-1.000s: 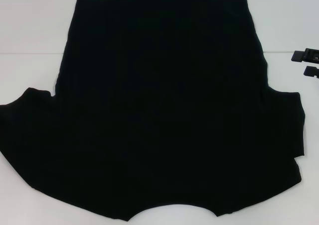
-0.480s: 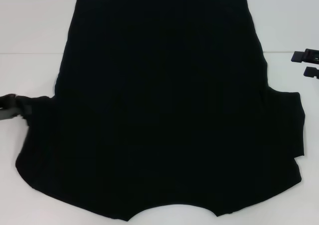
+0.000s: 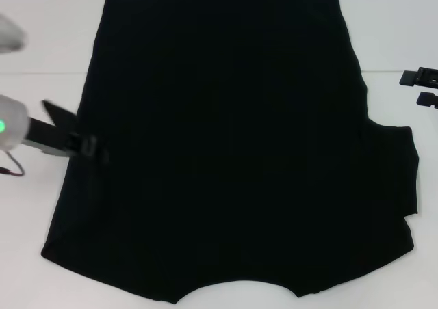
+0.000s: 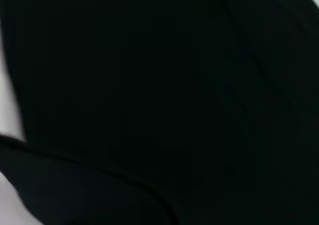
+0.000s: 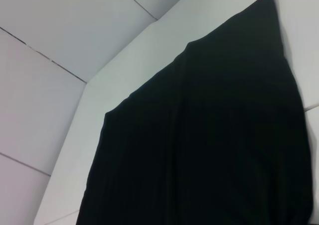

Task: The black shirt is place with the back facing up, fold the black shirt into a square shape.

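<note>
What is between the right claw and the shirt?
Nothing visible. The right claw sits at the table's right edge, apart from the shirt, with only bare table between them. The left claw is already at the shirt's left edge.

A plain white table (image 3: 41, 35) with thin seam lines across it

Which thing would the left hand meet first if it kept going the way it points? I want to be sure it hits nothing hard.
Only cloth, it seems: the left hand sits at the black shirt's left edge, pointing across it toward the robot's right. Beyond lies just shirt on the white table; height above the cloth is unclear.
</note>
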Robot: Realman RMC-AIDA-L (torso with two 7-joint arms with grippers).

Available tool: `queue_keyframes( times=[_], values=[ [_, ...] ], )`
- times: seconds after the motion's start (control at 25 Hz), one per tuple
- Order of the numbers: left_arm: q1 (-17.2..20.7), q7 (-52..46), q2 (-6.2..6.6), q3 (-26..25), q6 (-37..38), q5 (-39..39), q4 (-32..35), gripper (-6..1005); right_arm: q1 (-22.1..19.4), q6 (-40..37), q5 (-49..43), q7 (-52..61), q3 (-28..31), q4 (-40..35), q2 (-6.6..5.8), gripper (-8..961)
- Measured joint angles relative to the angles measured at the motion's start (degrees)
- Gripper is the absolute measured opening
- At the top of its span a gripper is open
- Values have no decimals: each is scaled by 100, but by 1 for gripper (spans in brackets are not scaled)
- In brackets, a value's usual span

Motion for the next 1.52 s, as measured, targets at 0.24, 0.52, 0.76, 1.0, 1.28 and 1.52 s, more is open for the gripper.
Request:
queue_keyframes(
  times=[0.24,0.52,0.76,1.0,1.28,1.52],
  values=[
    [74,278,-295,992,22,88,330,27,0,74,-17,2,1,11,-5,804],
    [376,577,-324,710,401,-341,792,33,0,81,-156,2,10,4,-8,803],
    [458,460,-97,-688,820,-605,645,172,-4,-99,-303,2,4,-37,-46,798],
    [567,1124,101,-1365,1791,-954,35,402,26,-1003,-1438,75,0,-113,-303,781],
    [688,1167,29,-1401,1623,-957,5,446,-72,-1682,-2218,509,42,-438,-363,761],
    [599,1131,11,-1402,1485,-961,-118,442,-80,-1614,-2405,624,13,-406,-310,744]
  ],
)
